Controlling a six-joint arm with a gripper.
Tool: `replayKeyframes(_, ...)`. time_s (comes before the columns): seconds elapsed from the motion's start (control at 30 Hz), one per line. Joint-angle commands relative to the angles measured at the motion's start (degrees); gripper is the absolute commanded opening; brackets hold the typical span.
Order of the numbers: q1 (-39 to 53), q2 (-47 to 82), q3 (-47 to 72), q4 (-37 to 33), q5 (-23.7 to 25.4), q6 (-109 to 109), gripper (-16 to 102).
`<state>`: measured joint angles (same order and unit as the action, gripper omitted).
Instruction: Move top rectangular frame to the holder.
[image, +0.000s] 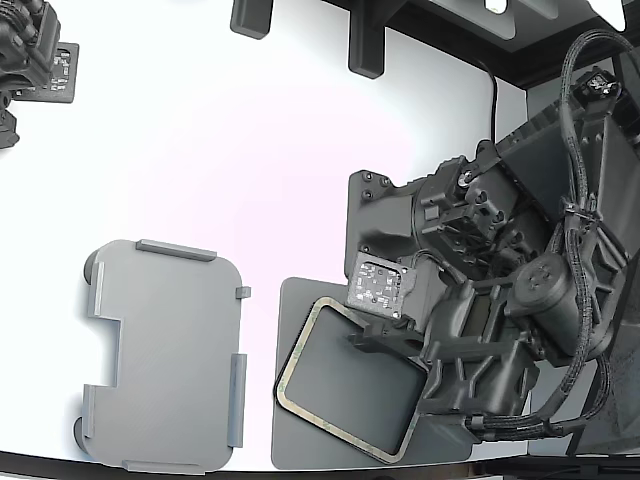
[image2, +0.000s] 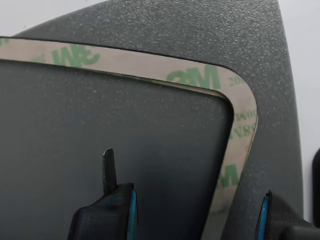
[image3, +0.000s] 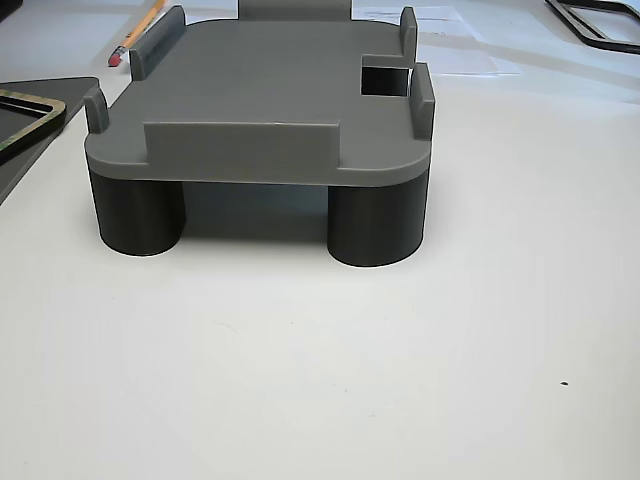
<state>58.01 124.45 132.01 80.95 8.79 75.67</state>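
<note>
The gripper (image2: 195, 212) is hovering with its jaws wide apart, straddling one side of the frame (image: 300, 352), which is lying skewed on the dark mat (image: 290, 430), while the holder (image: 165, 355) is sitting nearby toward the exterior view's left.

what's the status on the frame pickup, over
Gripper open, fingers straddling one side of the frame, not yet closed. Frame flat on dark mat. Holder empty, path to it clear.
</note>
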Motion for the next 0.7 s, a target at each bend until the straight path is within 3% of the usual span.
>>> replayKeyframes(0.0,-1.1,0.3,-0.4,-1.1,-0.2,0.1,100)
replayKeyframes(0.23,-1.1,-3.3,-0.4,-2.5,-1.5,0.8,91)
replayKeyframes(0.67,-1.1,-5.7,-1.4,-0.1,-1.1,0.9,57)
